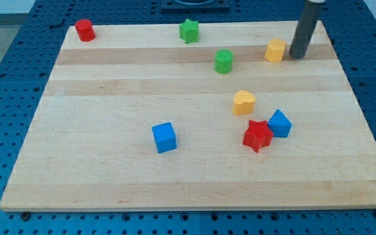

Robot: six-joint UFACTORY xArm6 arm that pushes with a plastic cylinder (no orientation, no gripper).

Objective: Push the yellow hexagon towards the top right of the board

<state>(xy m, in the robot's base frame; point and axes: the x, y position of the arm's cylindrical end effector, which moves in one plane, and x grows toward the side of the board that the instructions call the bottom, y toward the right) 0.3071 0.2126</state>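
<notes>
The yellow hexagon (275,50) sits near the board's top right. My tip (297,56) rests on the board just to the right of the hexagon, a small gap apart or barely touching. The dark rod rises from there to the view's top edge. A second yellow block, heart-shaped (243,102), lies lower, right of the board's middle.
The wooden board (109,183) carries a red cylinder (85,30) at top left, a green star (188,31) at top middle, a green cylinder (224,61), a blue cube (164,138), a red star (258,136) and a blue block (279,123) touching it.
</notes>
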